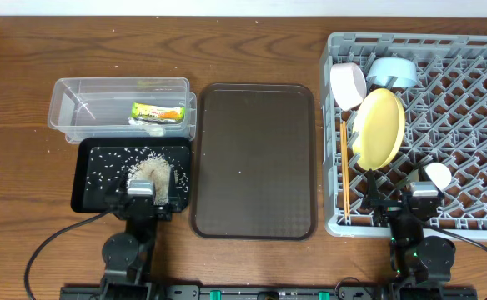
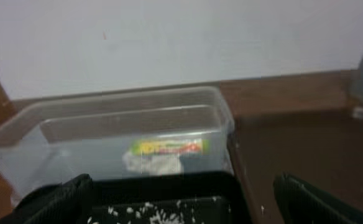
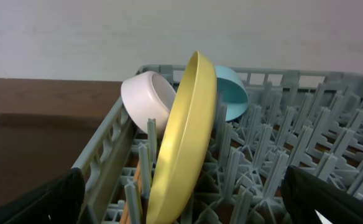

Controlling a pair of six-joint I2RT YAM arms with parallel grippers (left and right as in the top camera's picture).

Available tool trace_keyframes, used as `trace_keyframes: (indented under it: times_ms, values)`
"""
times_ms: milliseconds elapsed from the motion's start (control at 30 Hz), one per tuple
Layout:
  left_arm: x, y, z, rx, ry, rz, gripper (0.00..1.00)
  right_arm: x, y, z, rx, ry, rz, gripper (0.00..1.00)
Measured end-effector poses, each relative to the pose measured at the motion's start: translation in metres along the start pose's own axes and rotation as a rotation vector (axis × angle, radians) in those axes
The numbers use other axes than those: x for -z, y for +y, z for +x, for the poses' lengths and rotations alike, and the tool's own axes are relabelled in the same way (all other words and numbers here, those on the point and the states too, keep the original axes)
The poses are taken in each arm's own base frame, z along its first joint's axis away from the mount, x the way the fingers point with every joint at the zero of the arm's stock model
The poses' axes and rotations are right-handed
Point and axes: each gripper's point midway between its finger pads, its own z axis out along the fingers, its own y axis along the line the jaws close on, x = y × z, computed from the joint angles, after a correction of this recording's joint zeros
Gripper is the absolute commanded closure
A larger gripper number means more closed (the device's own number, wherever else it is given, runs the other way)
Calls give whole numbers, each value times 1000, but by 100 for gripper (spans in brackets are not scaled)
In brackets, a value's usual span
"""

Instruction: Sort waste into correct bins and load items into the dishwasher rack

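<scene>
The clear tub (image 1: 85,104) holds the printed snack wrapper (image 1: 158,112), which also shows in the left wrist view (image 2: 167,147). The black tray (image 1: 91,179) holds loose rice grains (image 1: 153,171). My left gripper (image 1: 141,197) is open and empty over the tray's near edge (image 2: 181,208). The grey rack (image 1: 460,125) holds the white bowl (image 1: 348,83), light blue bowl (image 1: 394,72), yellow plate (image 1: 379,127) on edge, chopsticks (image 1: 344,171) and a small pale cup (image 1: 438,175). My right gripper (image 1: 419,200) is open and empty at the rack's near edge, facing the plate (image 3: 188,137).
The large dark brown serving tray (image 1: 254,158) lies between the bins and the rack. A white crumpled bit (image 2: 153,163) lies beside the wrapper in the tub. Cables loop outward from both grippers' wrists toward the table's front edge.
</scene>
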Motion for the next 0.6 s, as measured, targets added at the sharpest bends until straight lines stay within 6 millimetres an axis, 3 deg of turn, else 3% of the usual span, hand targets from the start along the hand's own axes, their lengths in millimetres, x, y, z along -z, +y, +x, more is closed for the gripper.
trace_keyframes:
  times_ms: [600]
  values:
    - [1, -5, 1, -6, 10, 31, 5, 0, 0, 0, 0, 1, -2, 1]
